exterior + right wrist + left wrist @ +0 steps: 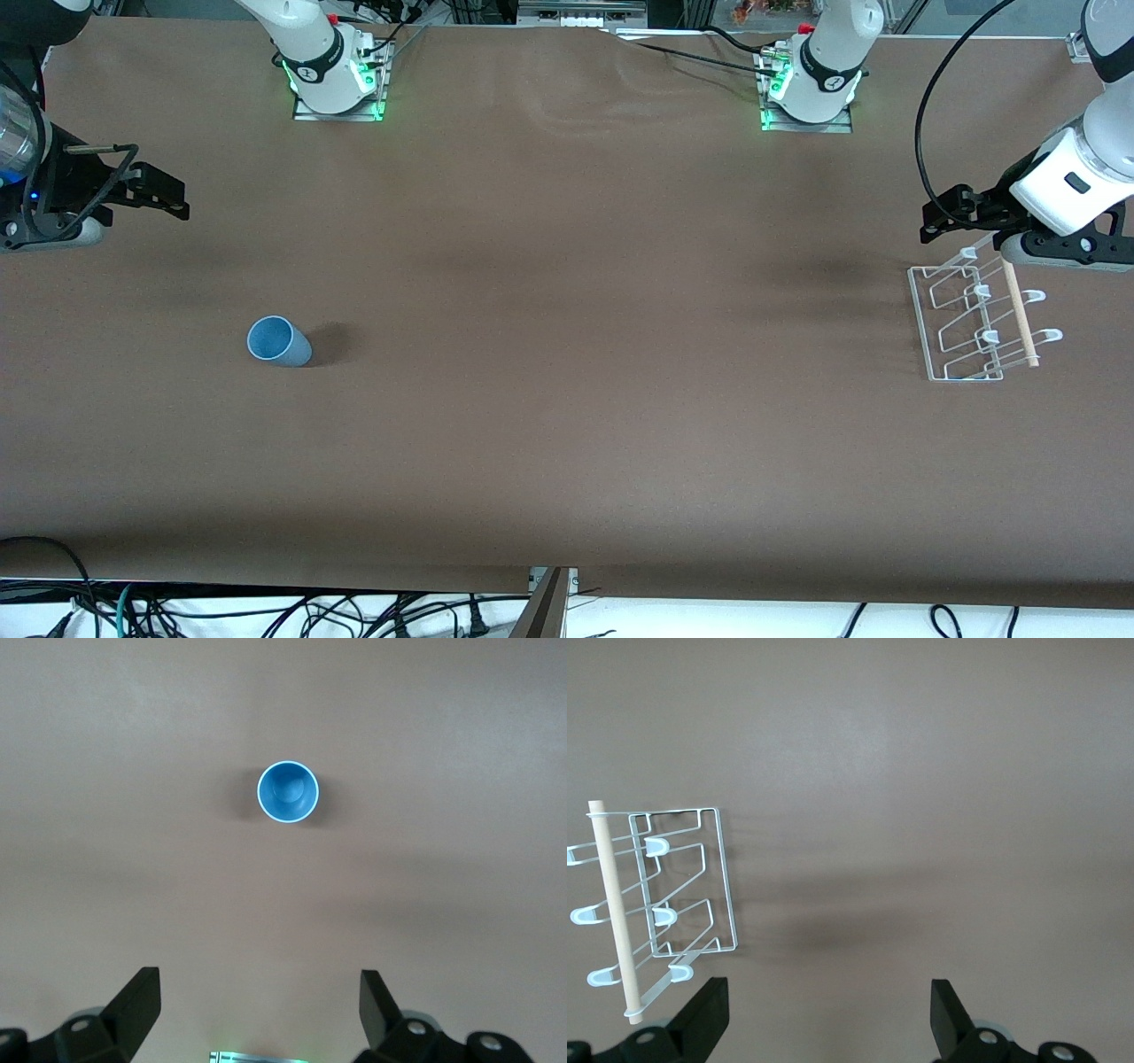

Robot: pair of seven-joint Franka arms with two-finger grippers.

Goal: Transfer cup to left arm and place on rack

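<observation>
Step in hand, judged from the layout: the approach before the first pickup; nothing is grasped yet. The cup (pixel 278 341) stands upright, mouth up, alone on the surface (pixel 567 425), toward the right arm's end and well apart from the rack (pixel 974 323).

The right tool (pixel 159 195) hangs above the surface, its spot closer to the arm bases than the cup. Its fingers (pixel 137 1005) are spread wide, released, holding and touching nothing. In the right wrist view the cup (pixel 287 792) lies ahead of the spread fingers.

Next move: carry the right tool over the cup, lower it, and close on the cup wall.

The left arm waits. The left tool (pixel 961 213) hangs just beside the rack's edge nearest the arm bases, fingers (pixel 709 1014) spread, empty, clear of the rack (pixel 664 904).
</observation>
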